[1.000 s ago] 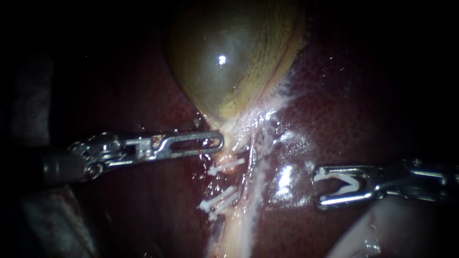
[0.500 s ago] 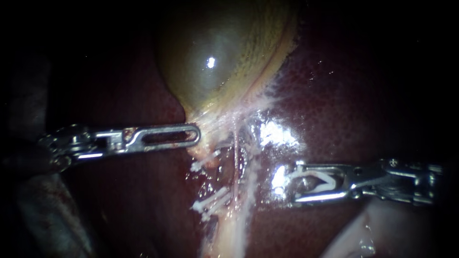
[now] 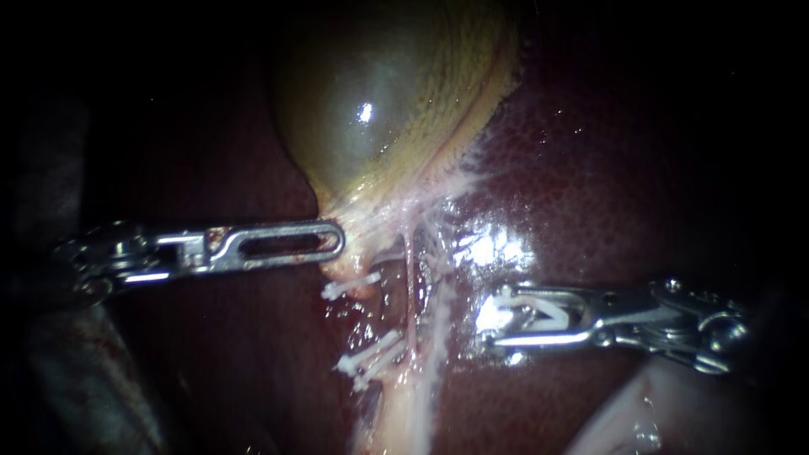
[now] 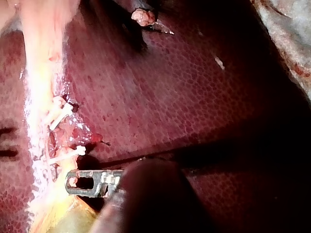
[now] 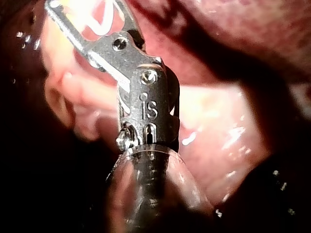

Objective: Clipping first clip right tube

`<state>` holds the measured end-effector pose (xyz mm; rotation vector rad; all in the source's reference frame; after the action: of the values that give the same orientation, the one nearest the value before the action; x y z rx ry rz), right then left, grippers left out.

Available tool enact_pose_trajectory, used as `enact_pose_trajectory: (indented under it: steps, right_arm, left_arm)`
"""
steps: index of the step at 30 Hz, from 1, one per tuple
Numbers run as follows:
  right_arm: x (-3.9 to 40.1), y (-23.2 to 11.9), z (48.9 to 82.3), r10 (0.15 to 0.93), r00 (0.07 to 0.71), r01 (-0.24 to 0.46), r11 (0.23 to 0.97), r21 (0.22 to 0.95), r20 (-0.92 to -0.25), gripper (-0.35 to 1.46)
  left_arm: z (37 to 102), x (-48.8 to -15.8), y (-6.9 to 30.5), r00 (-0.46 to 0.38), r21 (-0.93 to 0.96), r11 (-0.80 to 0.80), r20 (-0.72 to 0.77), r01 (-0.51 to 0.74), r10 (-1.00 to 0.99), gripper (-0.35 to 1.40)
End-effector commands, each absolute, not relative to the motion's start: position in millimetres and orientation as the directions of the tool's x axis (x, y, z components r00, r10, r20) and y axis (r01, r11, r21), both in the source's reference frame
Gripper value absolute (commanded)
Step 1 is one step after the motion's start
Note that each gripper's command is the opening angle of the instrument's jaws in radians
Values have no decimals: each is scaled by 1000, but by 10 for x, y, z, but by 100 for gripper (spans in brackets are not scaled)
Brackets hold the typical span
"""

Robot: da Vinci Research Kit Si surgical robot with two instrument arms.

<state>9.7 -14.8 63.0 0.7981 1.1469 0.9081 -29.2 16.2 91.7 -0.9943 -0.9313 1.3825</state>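
The greenish gallbladder narrows to a neck above pale strands on the liver. My left instrument has its slotted jaws shut on the neck tissue, which is drawn leftward. Three white clips sit across the left tube. The whitish right tube runs down beside them. My right instrument carries an open white V-shaped clip between its spread jaws, tips just right of that tube. The left wrist view shows the left instrument's jaw beside the nearest of the three clips. The right wrist view shows the loaded clip.
Pale, glistening tissue lies under the right instrument's shaft. A wet highlight on the liver sits just above the right jaws. Grey material lies at the lower left. A small pink lump of tissue sits far ahead of the left instrument.
My right instrument has moved left with its clip, close to the right tube. My left instrument has drawn the gallbladder's neck and the upper clip leftward.
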Motion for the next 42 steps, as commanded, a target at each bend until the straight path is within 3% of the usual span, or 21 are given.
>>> enact_pose_trajectory:
  steps: [1, 23, 42]
  right_arm:
    - [100, -149, 632, 906, 156, -182, 418, 890, -393, 54]
    - [135, -173, 676, 927, 173, -168, 361, 917, -333, 51]
    - [143, -178, 708, 923, 190, -173, 368, 913, -336, 51]
  left_arm:
    - [916, -292, 161, -4, -943, -48, -50, -331, 999, -35]
    - [897, -294, 158, -3, -943, -42, -44, -330, 999, -35]
    - [882, -300, 156, -10, -946, -38, -37, -322, 999, -35]
